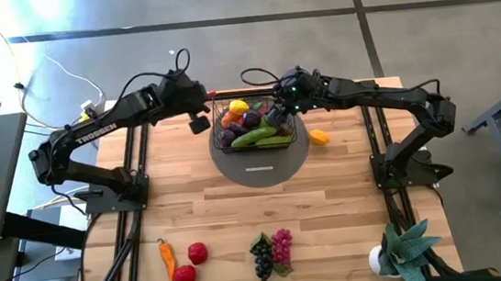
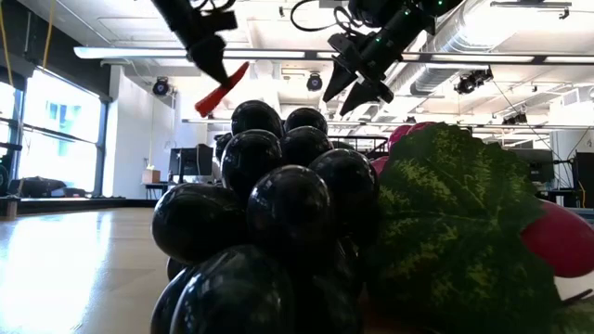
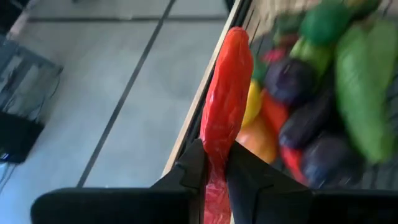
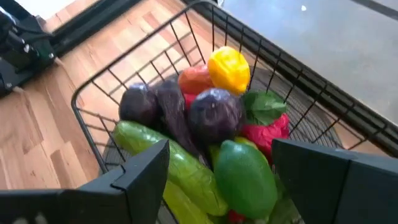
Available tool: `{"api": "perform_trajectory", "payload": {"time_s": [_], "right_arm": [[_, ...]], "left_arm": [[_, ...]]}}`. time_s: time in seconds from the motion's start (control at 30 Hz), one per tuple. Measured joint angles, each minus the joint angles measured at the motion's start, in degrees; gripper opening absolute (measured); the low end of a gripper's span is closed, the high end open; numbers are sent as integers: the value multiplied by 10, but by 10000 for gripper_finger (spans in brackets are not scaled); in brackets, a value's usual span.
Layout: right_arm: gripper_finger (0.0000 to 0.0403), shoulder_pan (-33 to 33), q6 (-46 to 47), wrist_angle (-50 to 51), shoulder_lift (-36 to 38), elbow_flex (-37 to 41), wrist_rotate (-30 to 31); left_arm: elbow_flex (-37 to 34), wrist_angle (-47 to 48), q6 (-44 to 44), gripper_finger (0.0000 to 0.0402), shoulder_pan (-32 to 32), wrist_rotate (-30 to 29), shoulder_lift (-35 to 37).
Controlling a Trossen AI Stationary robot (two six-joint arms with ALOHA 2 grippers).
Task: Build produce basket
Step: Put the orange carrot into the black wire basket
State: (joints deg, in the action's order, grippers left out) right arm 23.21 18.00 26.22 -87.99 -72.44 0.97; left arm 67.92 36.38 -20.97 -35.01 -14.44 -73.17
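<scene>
On the wooden table (image 1: 239,215), the basket (image 1: 291,138) is parked on a grey disc (image 1: 262,169), already piled with produce (image 1: 251,122). A red pepper (image 3: 225,112) is pinched tight in the left gripper (image 3: 214,171) beside the rim, probably for dropping in, while the right gripper (image 4: 217,163) is held open and empty above the pile.
</scene>
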Motion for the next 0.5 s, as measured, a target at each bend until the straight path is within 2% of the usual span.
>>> {"api": "perform_trajectory", "payload": {"time_s": [0.23,0.5], "right_arm": [[266,-14,48,41,0,0,-1],[266,-36,90,95,0,0,-1]], "left_arm": [[0,-73,34,36,36,24,-21],[0,-153,28,38,55,42,-82]]}}
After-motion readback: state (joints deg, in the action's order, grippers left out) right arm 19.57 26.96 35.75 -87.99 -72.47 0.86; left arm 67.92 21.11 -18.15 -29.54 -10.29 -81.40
